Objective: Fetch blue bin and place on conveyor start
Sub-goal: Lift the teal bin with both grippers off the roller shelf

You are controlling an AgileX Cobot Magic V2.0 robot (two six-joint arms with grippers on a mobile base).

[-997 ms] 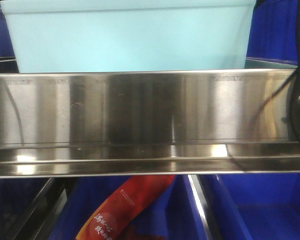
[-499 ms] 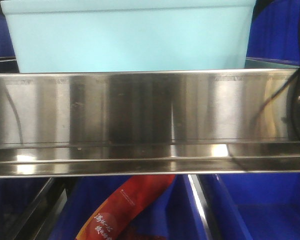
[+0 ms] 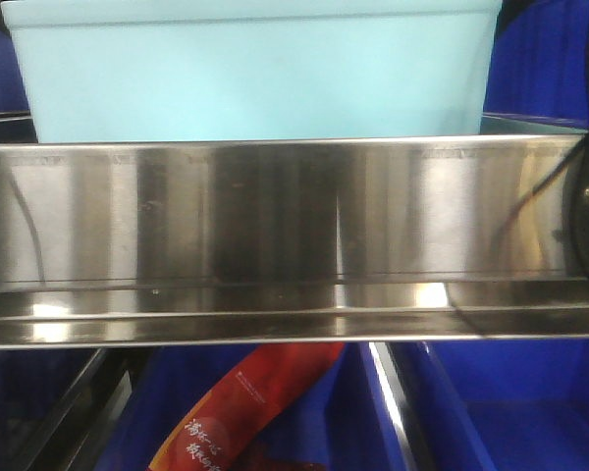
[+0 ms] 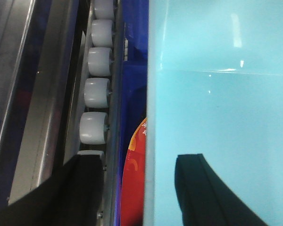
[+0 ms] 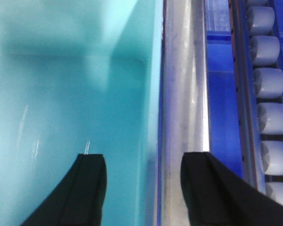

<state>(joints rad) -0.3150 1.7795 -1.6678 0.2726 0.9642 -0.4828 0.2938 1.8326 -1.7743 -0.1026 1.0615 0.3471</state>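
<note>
A shiny steel shelf rail (image 3: 294, 235) spans the front view. Dark blue bins (image 3: 515, 407) show at 5 o'clock beneath.

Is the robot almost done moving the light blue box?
Not nearly. Done: the left tool and right tool each straddle a side wall of the blue bin, one finger inside, one outside. In hand: the grip, not yet closed; both look open, not squeezing. Left: lift it from behind the steel rail and carry it to the conveyor.

The blue bin (image 3: 255, 74), a pale aqua plastic tub with smooth plain walls and a thin rim, is seen upright and open-topped, set just behind the steel rail (image 3: 275, 211).
</note>
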